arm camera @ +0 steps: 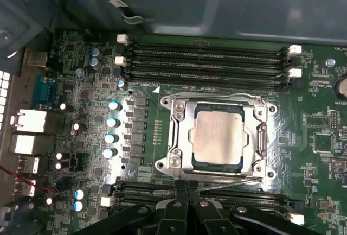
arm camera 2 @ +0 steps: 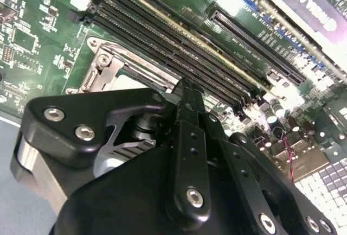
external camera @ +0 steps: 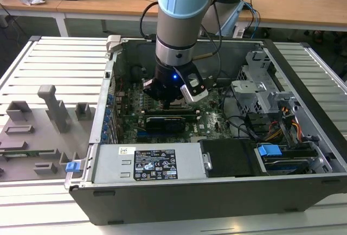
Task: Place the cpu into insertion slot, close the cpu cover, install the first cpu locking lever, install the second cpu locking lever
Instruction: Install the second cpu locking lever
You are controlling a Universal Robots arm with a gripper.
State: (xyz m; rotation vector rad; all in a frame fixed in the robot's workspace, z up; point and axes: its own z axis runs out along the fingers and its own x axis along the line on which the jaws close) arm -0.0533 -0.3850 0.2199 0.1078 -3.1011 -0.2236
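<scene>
**Op:** Where did the cpu sit at that moment?

**Eng:** The cpu (arm camera: 218, 137) lay flat in the insertion slot (arm camera: 217, 166), just ahead of your claw's fingertips, pale metal top facing up. The cpu cover (arm camera: 181, 121) was down over it, and its silvery frame ringed the chip on all sides.

**Op:** Claw state?

**Eng:** Your gripper (arm camera: 187, 187) had its fingers (arm camera: 178, 208) pressed together with only a seam between them. I saw nothing held. The tips sat at the socket's near edge, right by a thin wire lever (arm camera: 227, 176) that ran along that side. I couldn't tell whether they touched it. In the second wrist view the gripper (arm camera 2: 187, 86) pointed down at the same corner of the socket.

**Op:** Around it?

**Eng:** One bank of long black memory slots (arm camera: 206, 61) lay past the socket, on the far side from your claw. A second bank (arm camera: 143, 189) ran under the fingers. The green motherboard (arm camera: 320, 164) was all around.

**Op:** Wider view?

**Eng:** In the exterior view your gripper (external camera: 171, 100) hung low inside the open computer case (external camera: 217, 202), with the arm (external camera: 181, 18) coming straight down from above. A grey power supply box (external camera: 108, 164) was near the case's front wall.
</scene>
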